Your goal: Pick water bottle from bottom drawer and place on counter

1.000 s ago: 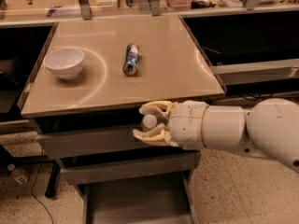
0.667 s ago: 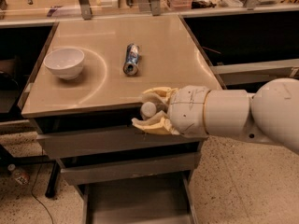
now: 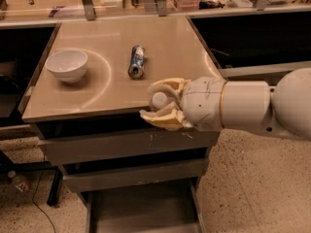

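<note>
The water bottle [image 3: 159, 100] shows only as a round white cap, end-on, between my gripper's cream fingers [image 3: 166, 86]. My gripper [image 3: 156, 102] is shut on it and hovers at the front edge of the tan counter [image 3: 160, 42], right of the middle. The white arm reaches in from the right. Below, the bottom drawer [image 3: 141, 210] stands pulled out, its grey floor bare in the part I can see. The bottle's body is hidden inside the gripper.
A white bowl [image 3: 67, 65] sits on the counter's left side. A crushed blue-and-silver can [image 3: 137, 61] lies near the middle. Two shut grey drawer fronts [image 3: 121, 147] sit under the counter. A red-labelled bottle [image 3: 18, 181] lies on the floor at left.
My gripper has risen with the bottle a little further above the level of the counter's top. The bowl and can have not moved.
</note>
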